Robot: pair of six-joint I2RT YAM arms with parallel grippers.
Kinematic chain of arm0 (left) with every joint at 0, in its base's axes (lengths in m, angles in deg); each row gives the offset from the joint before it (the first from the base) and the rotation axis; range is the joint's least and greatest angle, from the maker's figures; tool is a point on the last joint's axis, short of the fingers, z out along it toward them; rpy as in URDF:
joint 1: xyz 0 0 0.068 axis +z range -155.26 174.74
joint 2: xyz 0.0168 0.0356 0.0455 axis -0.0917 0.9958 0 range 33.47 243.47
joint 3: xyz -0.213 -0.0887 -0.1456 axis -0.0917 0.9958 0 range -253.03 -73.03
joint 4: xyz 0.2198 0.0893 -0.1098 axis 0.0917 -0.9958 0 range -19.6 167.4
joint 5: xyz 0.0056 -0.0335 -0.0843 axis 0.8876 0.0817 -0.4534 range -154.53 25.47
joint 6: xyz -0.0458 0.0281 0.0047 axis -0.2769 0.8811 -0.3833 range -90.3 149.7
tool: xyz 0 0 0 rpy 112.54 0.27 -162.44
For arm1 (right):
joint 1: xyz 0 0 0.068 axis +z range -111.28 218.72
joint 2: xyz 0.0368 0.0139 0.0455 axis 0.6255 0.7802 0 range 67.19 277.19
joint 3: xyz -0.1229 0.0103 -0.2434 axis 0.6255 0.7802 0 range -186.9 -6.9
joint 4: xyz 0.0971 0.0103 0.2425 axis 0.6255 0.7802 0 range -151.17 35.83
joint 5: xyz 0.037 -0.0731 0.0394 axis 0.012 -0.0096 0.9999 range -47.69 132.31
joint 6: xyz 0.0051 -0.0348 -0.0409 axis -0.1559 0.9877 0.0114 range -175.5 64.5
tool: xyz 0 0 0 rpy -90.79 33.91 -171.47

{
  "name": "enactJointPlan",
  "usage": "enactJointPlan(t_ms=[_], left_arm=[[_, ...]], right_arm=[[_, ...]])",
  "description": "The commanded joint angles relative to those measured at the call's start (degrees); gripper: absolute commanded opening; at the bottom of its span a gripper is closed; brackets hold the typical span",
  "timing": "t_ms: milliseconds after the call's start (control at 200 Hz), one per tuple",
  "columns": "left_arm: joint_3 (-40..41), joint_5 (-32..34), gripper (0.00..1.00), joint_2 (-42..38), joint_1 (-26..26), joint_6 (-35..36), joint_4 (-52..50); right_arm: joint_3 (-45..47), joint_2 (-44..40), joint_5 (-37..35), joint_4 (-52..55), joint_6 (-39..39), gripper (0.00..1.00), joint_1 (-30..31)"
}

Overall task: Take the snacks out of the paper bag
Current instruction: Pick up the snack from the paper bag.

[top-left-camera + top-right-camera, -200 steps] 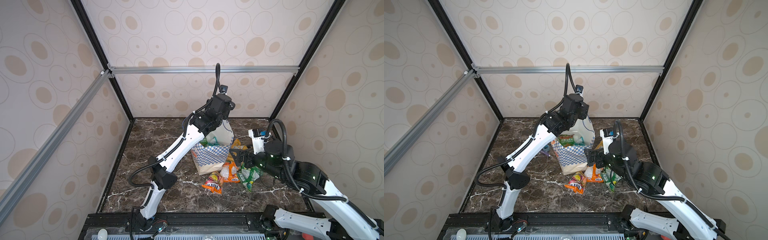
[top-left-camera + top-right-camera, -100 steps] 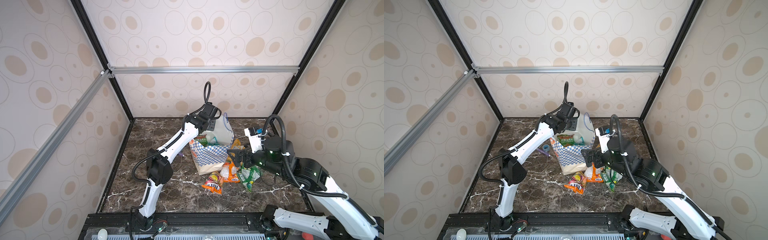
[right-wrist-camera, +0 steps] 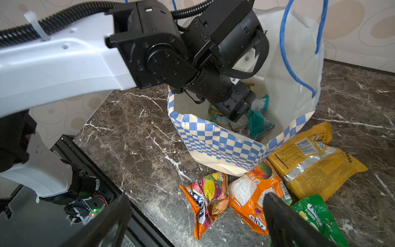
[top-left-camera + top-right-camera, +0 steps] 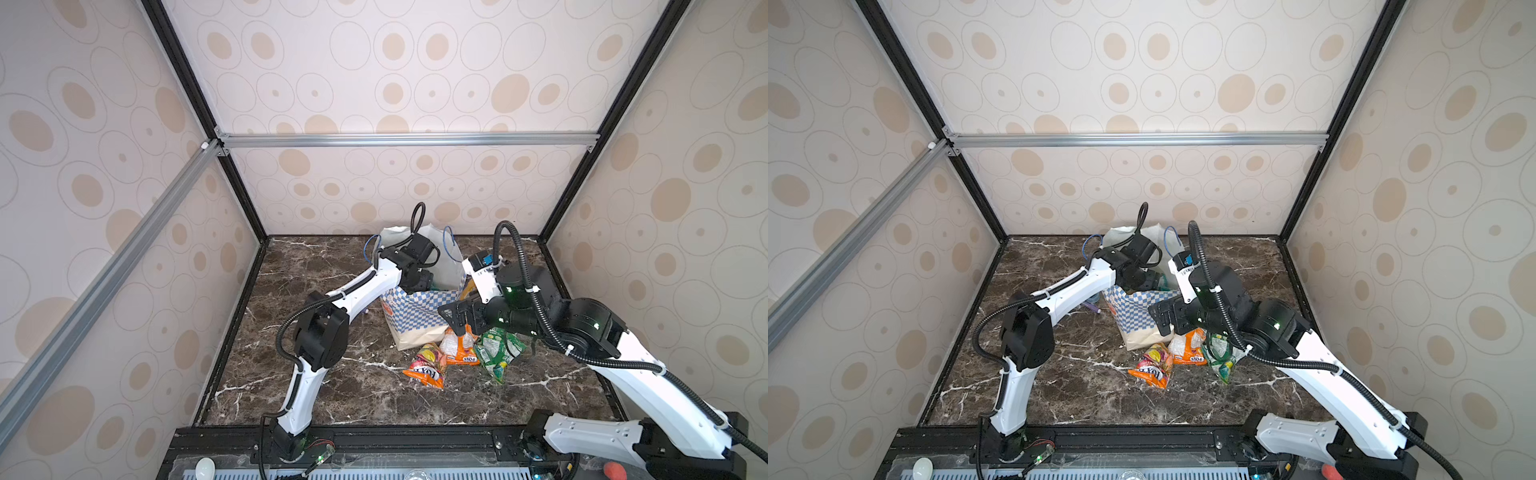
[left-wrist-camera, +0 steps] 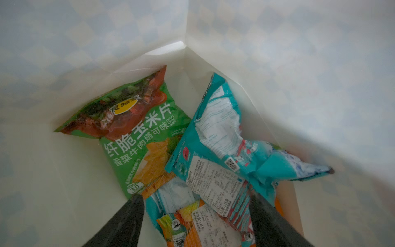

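Your left gripper (image 5: 195,195) was down inside the paper bag (image 3: 224,145), its dark fingers spread wide and pinching nothing, tips just above the crinkled foil on the bag's floor. The left wrist view best showed that floor: a glossy green packet (image 5: 136,136) printed 纤脆玉米片 and "Crispy Corn Chips", with a crumpled teal packet (image 5: 224,136) overlapping its edge, back label and QR code up. In both top views your left wrist hid the bag's mouth. The bag, matte white paper with a blue checked band and blue cord handles, stood on the veined brown marble table (image 3: 139,139). Your right gripper (image 3: 195,201) hung beside it, fingers wide apart and empty, over four packets out on the table: an orange "Fox's" packet (image 3: 252,192), a fruit-print packet (image 3: 209,192), a yellow-orange packet (image 3: 314,162) against the bag's base, and a green "Spring" packet (image 3: 316,213).
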Motion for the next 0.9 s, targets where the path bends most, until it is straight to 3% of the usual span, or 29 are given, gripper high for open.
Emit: enactJointPlan(t_ms=[0, 165, 380, 650, 895], left_arm=[[-0.83, -0.59, 0.84, 1.49, -0.08, 0.53, -1.55], [1.47, -3.04, 0.98, 3.69, -0.09, 0.75, -0.08], [2.0, -2.26, 0.98, 6.76, -0.17, 1.11, -0.36], [2.62, -1.19, 0.8, 9.26, -0.19, 1.86, -0.87], [2.05, -1.27, 0.51, 9.36, -0.16, 2.36, -0.09]], right_arm=[[-0.44, -0.57, 0.63, 1.21, 0.1, 1.0, -0.5], [1.07, -1.72, 0.42, -0.47, -0.41, 1.0, -0.46], [1.09, -1.85, 0.37, -0.13, -0.75, 1.0, -0.5], [1.59, -2.0, 0.34, -0.6, -1.32, 1.0, -0.5], [1.57, -1.47, 0.3, -0.41, -1.57, 1.0, -0.5]])
